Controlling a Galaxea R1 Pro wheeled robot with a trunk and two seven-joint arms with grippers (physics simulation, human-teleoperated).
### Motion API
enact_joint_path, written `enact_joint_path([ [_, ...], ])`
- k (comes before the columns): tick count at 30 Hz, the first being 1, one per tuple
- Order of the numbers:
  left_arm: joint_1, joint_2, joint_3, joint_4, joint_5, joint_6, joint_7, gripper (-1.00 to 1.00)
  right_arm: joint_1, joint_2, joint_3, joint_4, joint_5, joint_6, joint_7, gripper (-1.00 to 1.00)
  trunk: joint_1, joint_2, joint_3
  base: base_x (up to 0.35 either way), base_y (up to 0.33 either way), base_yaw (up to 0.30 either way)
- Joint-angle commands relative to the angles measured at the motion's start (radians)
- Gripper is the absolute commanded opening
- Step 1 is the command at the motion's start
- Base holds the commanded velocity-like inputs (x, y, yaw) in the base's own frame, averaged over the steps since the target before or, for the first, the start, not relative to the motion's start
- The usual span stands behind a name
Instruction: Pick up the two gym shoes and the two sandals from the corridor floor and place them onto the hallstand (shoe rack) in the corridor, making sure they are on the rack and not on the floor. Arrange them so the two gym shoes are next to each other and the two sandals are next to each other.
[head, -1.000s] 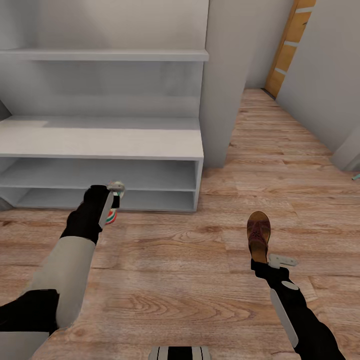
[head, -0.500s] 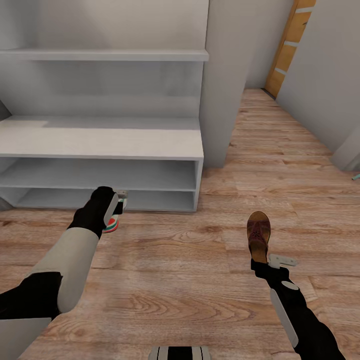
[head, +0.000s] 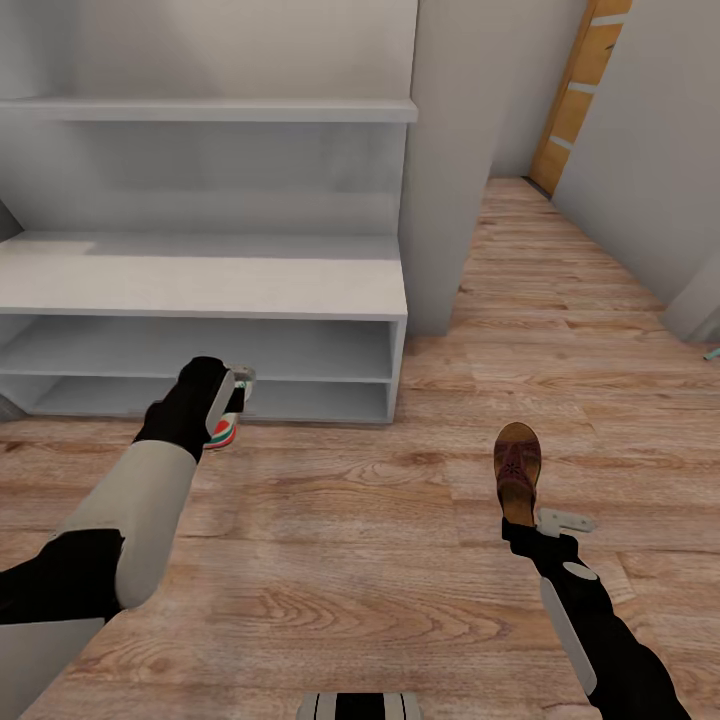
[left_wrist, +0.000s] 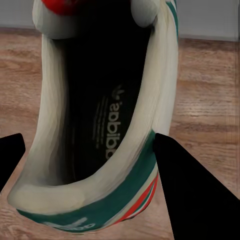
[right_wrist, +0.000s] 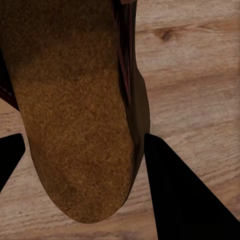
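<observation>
Our left gripper grips a gym shoe by its heel, toe pointing at the hallstand just ahead (lower shelf nearest). The right gripper clasps a sandal on the corridor floor, lengthwise away from us.

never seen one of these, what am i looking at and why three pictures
It is a simulated two-armed robot tidying shoes. The big picture comes from its head camera, looking down over both arms. The other two come from cameras near each gripper. The left gripper is shut on a white and green gym shoe just in front of the pale grey shoe rack. The right gripper is shut on the heel of a brown sandal, low over the wood floor.
</observation>
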Motion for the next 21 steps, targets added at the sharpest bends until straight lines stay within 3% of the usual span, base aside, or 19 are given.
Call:
enact_joint_path([
  [1, -0.008, 0.000, 0.000, 0.000, -0.002, 0.000, -0.002, -1.00, 0.000, 0.000, 0.000, 0.000, -0.003, -0.001, 0.000, -1.00, 0.000, 0.000, 0.000, 0.000, 0.000, 0.000],
  [9, -0.033, -0.001, -0.001, 0.000, -0.005, 0.000, -0.003, -1.00, 0.000, 0.000, 0.000, 0.000, -0.003, -0.001, 0.000, -1.00, 0.000, 0.000, 0.000, 0.000, 0.000, 0.000],
  [21, -0.027, -0.001, 0.002, 0.000, -0.003, -0.002, -0.006, -1.00, 0.000, 0.000, 0.000, 0.000, -0.002, -0.001, 0.001, -1.00, 0.000, 0.000, 0.000, 0.000, 0.000, 0.000],
])
